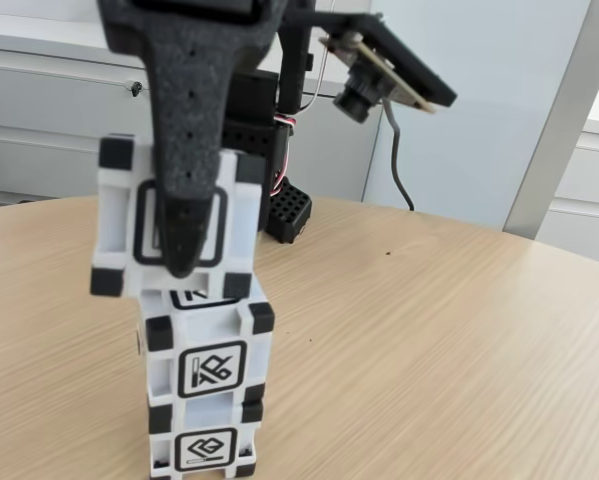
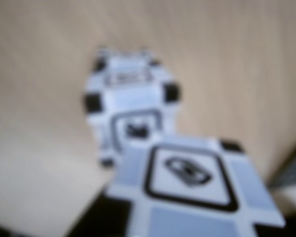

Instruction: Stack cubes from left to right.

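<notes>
Three cubes: two stacked on the wooden table [image 1: 459, 330], the middle cube [image 1: 211, 368] atop the bottom cube [image 1: 205, 448]. My gripper [image 1: 182, 262] clamps the top cube [image 1: 174, 215], tilted, just above the stack.

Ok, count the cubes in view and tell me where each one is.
3. The bottom cube sits on the table, the middle cube rests on it, and the top cube is gripped in the hand, tilted just above the stack.
</notes>
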`<state>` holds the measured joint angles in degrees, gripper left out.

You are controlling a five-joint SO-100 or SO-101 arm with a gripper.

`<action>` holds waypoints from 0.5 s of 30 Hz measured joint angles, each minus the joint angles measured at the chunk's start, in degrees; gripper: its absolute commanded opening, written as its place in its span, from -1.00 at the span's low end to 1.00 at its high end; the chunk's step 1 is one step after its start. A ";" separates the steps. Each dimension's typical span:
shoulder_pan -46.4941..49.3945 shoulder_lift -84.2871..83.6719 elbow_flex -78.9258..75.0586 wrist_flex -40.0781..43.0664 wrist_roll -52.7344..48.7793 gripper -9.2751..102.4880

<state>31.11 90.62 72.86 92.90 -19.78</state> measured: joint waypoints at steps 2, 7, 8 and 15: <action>0.00 0.00 0.00 0.00 0.09 -0.58; 0.00 0.09 0.00 1.58 0.00 -0.59; 0.00 0.18 0.00 2.29 -0.26 -0.59; 0.00 0.35 0.00 4.22 -0.44 -0.59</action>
<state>31.11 90.97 72.86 97.12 -20.21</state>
